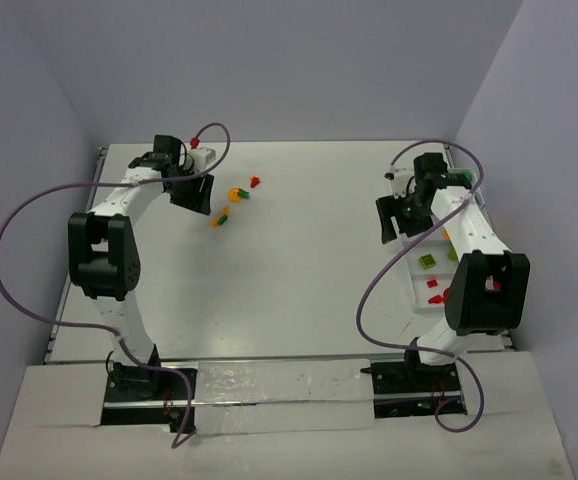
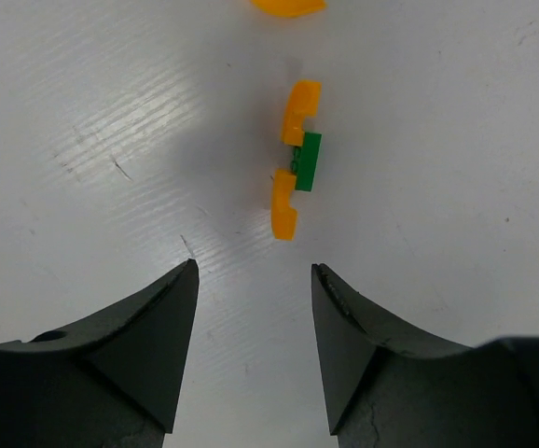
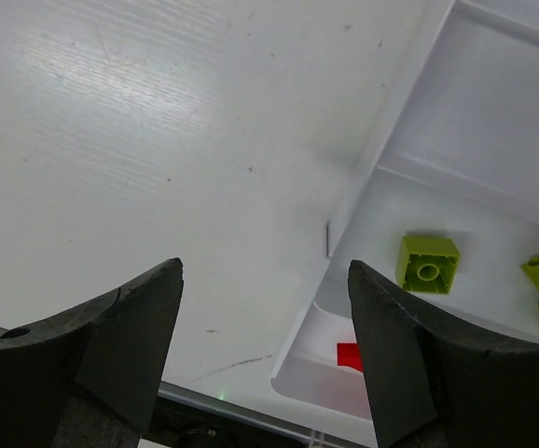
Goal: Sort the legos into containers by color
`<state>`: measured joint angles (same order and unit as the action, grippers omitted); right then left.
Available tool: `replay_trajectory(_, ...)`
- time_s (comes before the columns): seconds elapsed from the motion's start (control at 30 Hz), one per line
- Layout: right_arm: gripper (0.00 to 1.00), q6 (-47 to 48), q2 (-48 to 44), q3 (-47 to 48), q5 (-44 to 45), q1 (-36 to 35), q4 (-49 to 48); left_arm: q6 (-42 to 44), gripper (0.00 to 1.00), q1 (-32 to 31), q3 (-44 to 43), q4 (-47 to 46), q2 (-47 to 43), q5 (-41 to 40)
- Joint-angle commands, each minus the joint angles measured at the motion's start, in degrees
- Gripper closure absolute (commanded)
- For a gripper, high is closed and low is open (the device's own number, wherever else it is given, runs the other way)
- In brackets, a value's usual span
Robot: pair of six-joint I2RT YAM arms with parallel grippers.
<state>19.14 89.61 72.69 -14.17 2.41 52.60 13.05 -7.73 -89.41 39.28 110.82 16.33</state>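
Left pincer (image 2: 254,271) is hovering spread and empty just short of two orange legos (image 2: 299,105) touching a green lego (image 2: 307,161) on the far-left counter (image 1: 299,270), risking a mixed-colour pinch or scatter, while right pincer (image 3: 265,266) is hanging spread over the tray (image 3: 381,140) edge at right.

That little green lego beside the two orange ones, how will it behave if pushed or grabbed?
The green lego looks like hard plastic, so probably stiff and light. Flat-sided, it shouldn't roll. It seems to touch both orange pieces, so pushing likely shifts them too.
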Motion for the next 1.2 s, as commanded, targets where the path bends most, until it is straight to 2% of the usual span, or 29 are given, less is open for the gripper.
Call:
replay_trajectory(0.0,0.21,-2.25,1.18,4.20,-1.08,-1.44,0.79,3.09,0.41,-0.29,0.15,-2.95,1.68,2.80)
replay_trajectory(0.4,0.21,-3.58,2.85,5.44,-2.42,-2.14,0.66,4.54,0.44,-2.55,-1.02,-2.26,7.44,4.34)
replay_trajectory(0.53,0.21,-3.78,3.27,6.21,-2.67,-3.92,0.86,4.15,0.49,-2.90,-1.42,-3.27,8.60,3.11)
replay_trajectory(0.9,0.22,-4.87,3.91,6.79,-4.44,-5.36,-0.25,4.07,0.72,-3.84,-1.57,-5.81,9.88,0.46)
replay_trajectory(1.03,0.23,-5.38,3.70,6.85,-7.09,-6.07,-1.16,5.36,0.93,-4.11,-2.05,-4.84,9.73,2.09)
replay_trajectory(1.1,0.23,-5.64,2.87,6.29,-10.13,-6.10,-2.77,6.47,0.99,-4.52,-2.11,-3.77,8.70,3.48)
replay_trajectory(1.17,0.24,-6.04,1.57,5.05,-13.05,-6.10,-5.73,7.45,1.00,-5.22,-2.29,-1.67,7.14,6.65)
